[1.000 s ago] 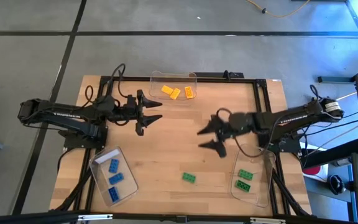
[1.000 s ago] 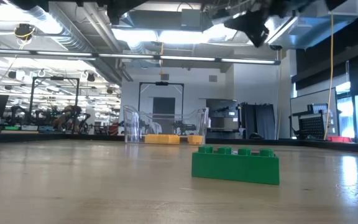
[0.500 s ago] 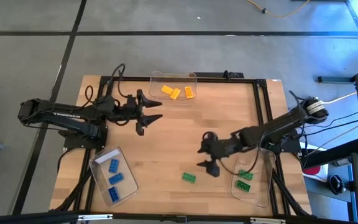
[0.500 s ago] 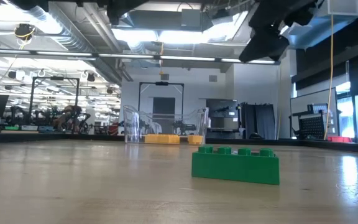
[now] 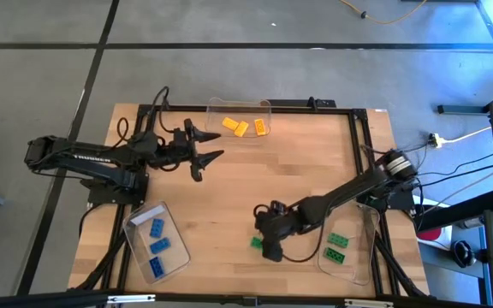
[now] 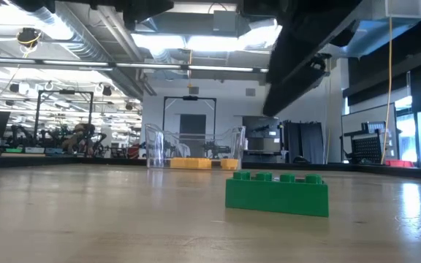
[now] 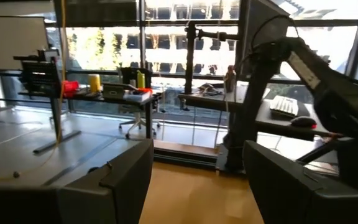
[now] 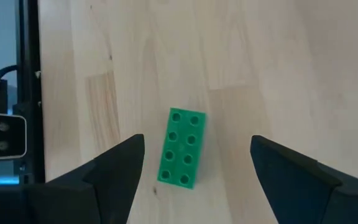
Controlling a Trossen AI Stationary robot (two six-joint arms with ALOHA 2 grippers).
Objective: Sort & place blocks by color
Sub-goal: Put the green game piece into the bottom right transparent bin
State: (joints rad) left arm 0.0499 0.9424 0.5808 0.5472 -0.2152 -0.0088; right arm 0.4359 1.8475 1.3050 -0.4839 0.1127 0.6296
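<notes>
One green block point(image 5: 257, 243) lies flat on the wood, studs up, alone near the table's near edge; it also shows in the low view point(image 6: 276, 193). My right gripper point(image 5: 264, 237) hangs above it, open and pointing down. In the right wrist view its fingers point(image 8: 114, 168) stand on either side of the green block point(image 8: 181, 148) without touching it. My left gripper point(image 5: 210, 157) waits open, held over the table's far left part. Three yellow-orange blocks point(image 5: 241, 127), three blue blocks point(image 5: 157, 242) and two more green blocks point(image 5: 335, 246) lie in clear trays.
A clear tray point(image 5: 266, 106) with the yellow-orange blocks stands at the far edge. A second tray point(image 5: 135, 224) sits at the near left and a third tray point(image 5: 367, 257) at the near right. A black frame point(image 5: 359, 128) runs around the tabletop. Bare wood lies in the middle.
My right gripper has swung from over the table's right middle toward the near edge and the left. It has come down and tipped to point at the lone green block, staying open. The block has not moved.
</notes>
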